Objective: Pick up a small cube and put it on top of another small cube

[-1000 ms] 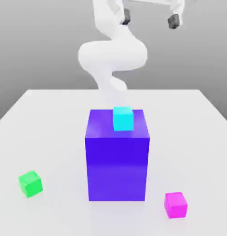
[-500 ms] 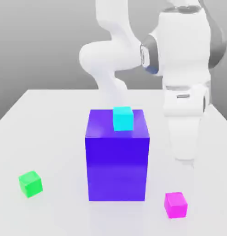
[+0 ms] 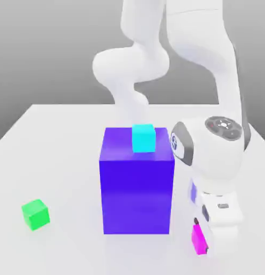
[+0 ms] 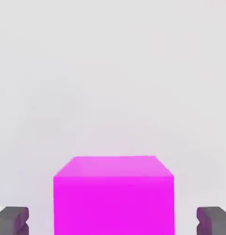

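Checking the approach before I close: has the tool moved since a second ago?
Yes. The tool has come down to the magenta cube on the table, fingers astride it.

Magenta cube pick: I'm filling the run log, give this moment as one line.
phase: pre-grasp | gripper: open, fingers either side of magenta cube, not touching | green cube: on table, untouched | cyan cube: atop blue-violet block
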